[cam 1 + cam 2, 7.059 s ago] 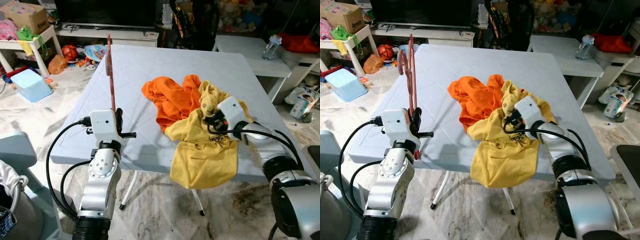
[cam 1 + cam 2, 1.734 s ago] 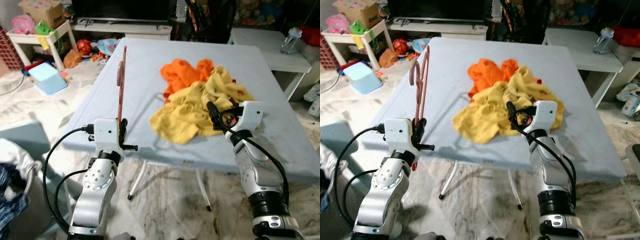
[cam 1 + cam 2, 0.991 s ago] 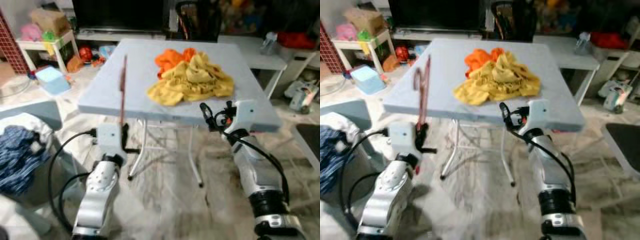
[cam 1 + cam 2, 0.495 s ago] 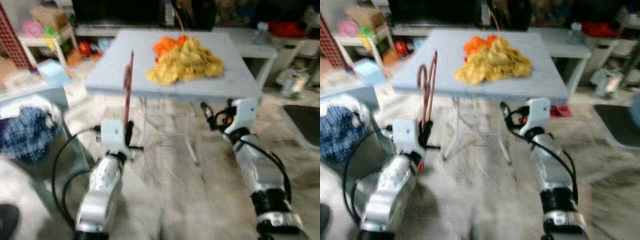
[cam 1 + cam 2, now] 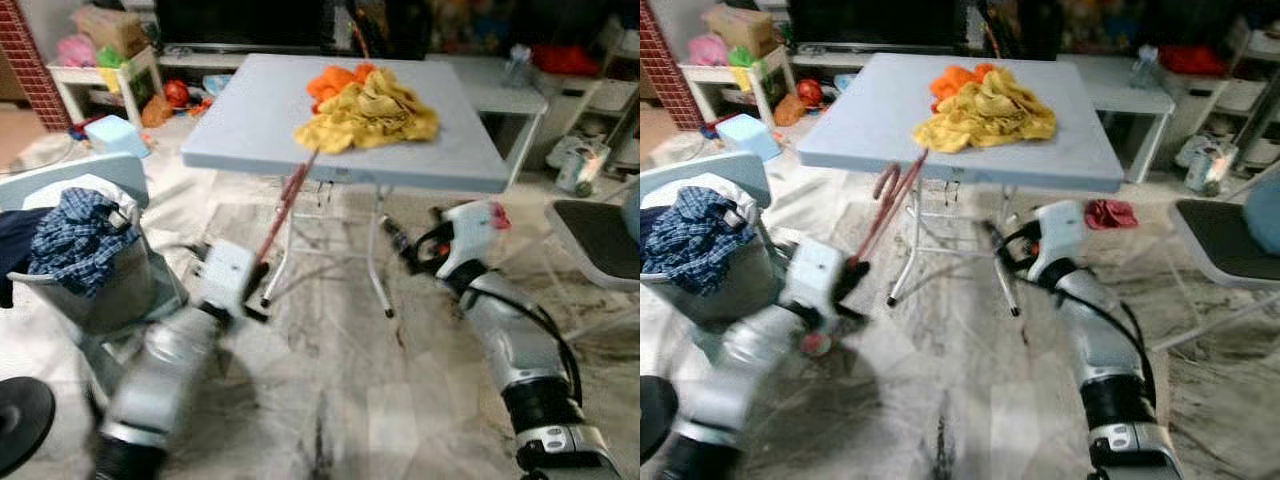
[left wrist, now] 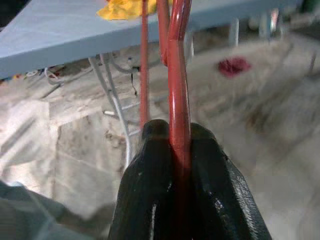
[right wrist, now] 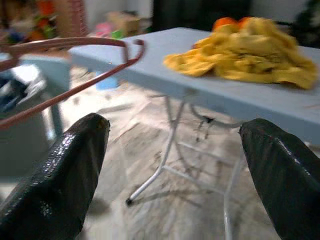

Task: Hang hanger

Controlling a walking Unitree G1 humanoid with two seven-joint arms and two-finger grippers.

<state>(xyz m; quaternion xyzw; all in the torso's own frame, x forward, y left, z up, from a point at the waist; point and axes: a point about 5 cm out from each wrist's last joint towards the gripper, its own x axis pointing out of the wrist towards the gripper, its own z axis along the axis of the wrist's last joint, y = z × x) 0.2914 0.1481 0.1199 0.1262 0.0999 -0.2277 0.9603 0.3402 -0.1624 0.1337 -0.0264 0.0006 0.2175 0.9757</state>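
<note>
The robot's standing back from the table (image 5: pixel 250 140), which sits in the upper middle of the head pics. Pic's a bit blurry, esp. on the left side.

The left gripper (image 6: pixel 175 155) is low in the left half of the frame. Its two black fingers (image 6: pixel 150 165) are pressed tight on the red hanger (image 5: pixel 283 205), pinching the thin bar right btw them. The hanger sticks up and leans toward the table edge, hook end near the middle of the frame.

The right gripper (image 5: pixel 1002 255) is out in front, mid-right of the frame, above the floor (image 5: pixel 340 400). Its fingers (image 7: pixel 65 170) are spread wide w/ nothing in them.

On the table there's a heap of yellow cloth (image 5: pixel 370 108) w/ orange cloth (image 5: pixel 335 82) at the back. A basket (image 5: pixel 95 285) w/ blue checked clothes is at the left edge.

How far along? I'd say early-ish. The hanger is picked up and held fine, so that bit's done. But it's not hung on anything yet, and I can't spot a rail or hook to hang it on (maybe it's somewhere off to the side). No shirt is on the hanger either. So what's left: get to a hanging spot, lift the hook over it, let go.
</note>
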